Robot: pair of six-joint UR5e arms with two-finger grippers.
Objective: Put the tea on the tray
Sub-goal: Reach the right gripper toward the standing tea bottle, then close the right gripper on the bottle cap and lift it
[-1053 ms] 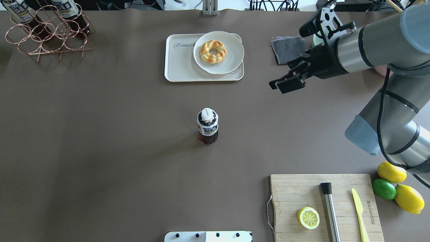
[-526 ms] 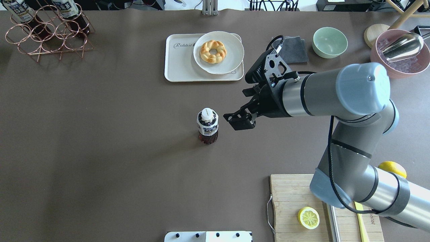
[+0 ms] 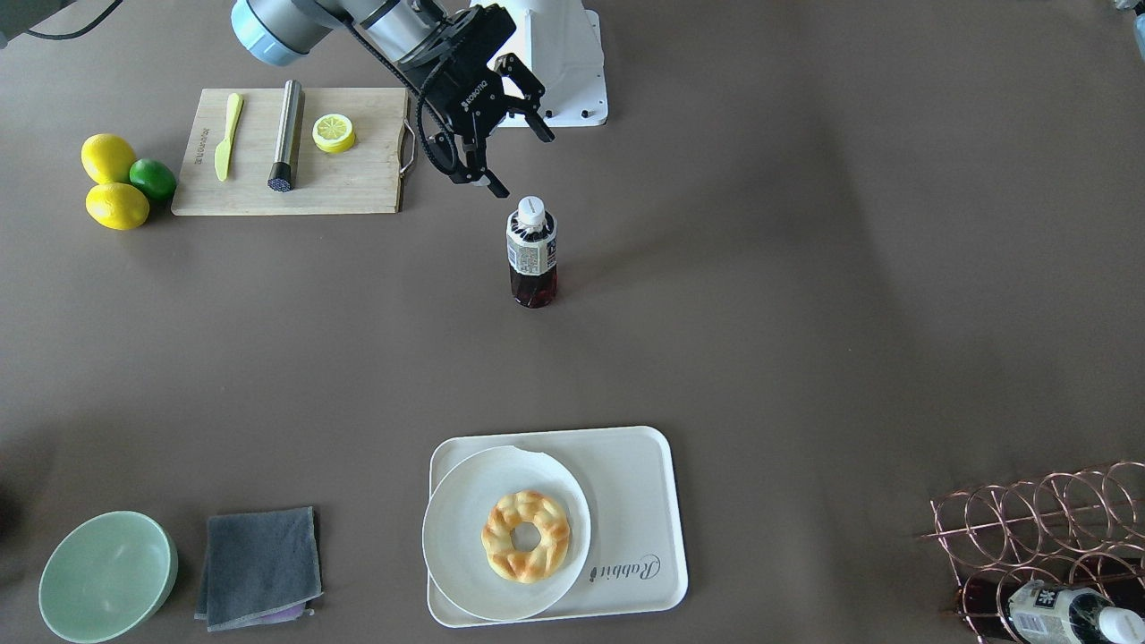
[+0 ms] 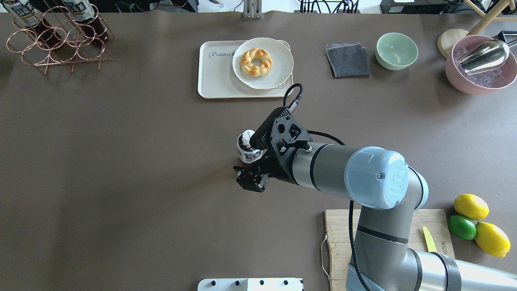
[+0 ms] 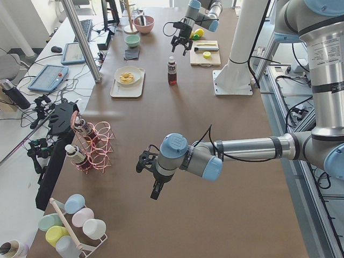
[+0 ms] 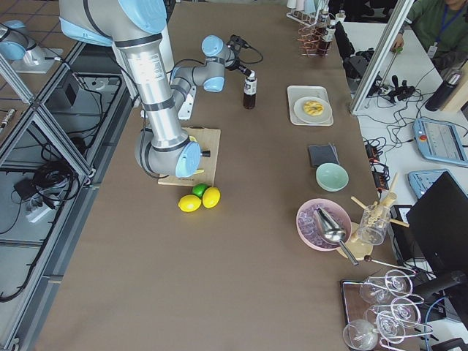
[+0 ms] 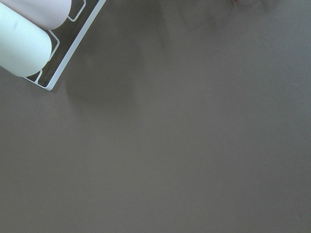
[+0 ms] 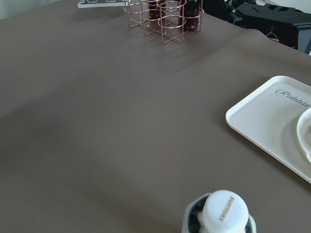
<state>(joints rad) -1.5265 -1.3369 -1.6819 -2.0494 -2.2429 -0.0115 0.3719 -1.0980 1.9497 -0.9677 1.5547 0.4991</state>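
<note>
The tea (image 3: pixel 532 249), a small clear bottle of dark liquid with a white cap, stands upright mid-table. In the overhead view the tea (image 4: pixel 243 146) is partly hidden by my right wrist. My right gripper (image 3: pixel 521 163) is open and empty, just on the robot's side of the bottle and not touching it; it also shows in the overhead view (image 4: pixel 249 178). The right wrist view shows the bottle's cap (image 8: pixel 224 211) close below. The cream tray (image 4: pixel 216 76) lies at the far side. My left gripper (image 5: pixel 153 183) hovers over bare table far to the left; it is open.
A white plate (image 4: pixel 282 60) with a doughnut (image 4: pixel 256 62) fills the tray's right part. A copper wire rack (image 4: pixel 56 44) with look-alike bottles stands far left. Grey cloth (image 4: pixel 348 60), green bowl (image 4: pixel 396 50), pink bowl (image 4: pixel 480 68) far right; cutting board (image 4: pixel 339 230) near right.
My right arm has swung from the far right in to the centre and down to the near side of the tea. The bottle has not moved.
</note>
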